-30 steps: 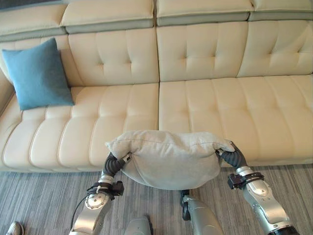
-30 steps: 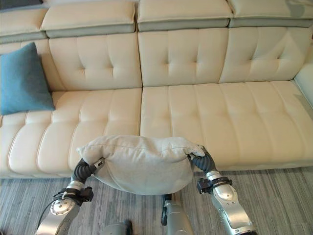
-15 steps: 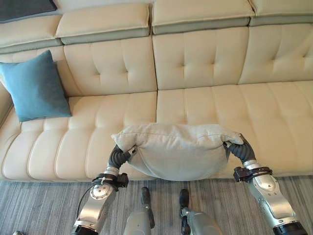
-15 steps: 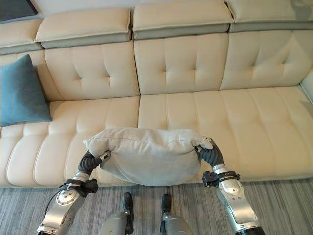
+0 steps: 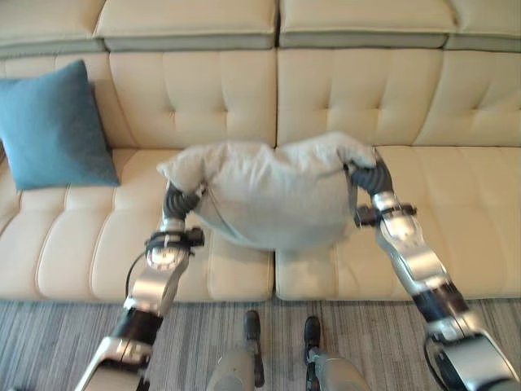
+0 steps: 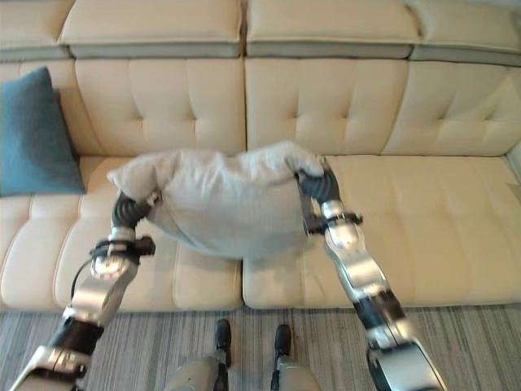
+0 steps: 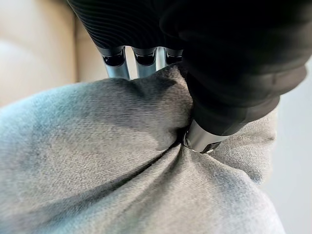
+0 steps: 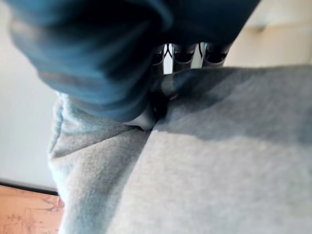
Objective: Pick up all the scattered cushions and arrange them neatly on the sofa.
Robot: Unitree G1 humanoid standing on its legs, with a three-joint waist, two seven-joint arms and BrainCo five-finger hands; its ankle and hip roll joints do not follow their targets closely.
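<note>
Soft grey fabric cushion [image 5: 269, 195]: held between both hands above the seat of the cream tufted leather sofa [image 5: 456, 204], its corners pinched by the left hand [image 7: 204, 87] and right hand [image 8: 122, 73]. Square teal cushion [image 5: 53, 126]: propped against the backrest, well beyond the left hand.

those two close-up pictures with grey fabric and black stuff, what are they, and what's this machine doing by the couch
This is a humanoid robot with two silver arms. The wide pictures come from cameras on its head, looking down. The close-ups come from cameras on each wrist: the black ribbed part is the hand's cover. The left hand and right hand each pinch one end of a grey cushion, holding it up over the seat of a cream sofa. The grey fabric in the close-ups is that cushion. A blue cushion leans against the sofa back at the robot's left.
</note>
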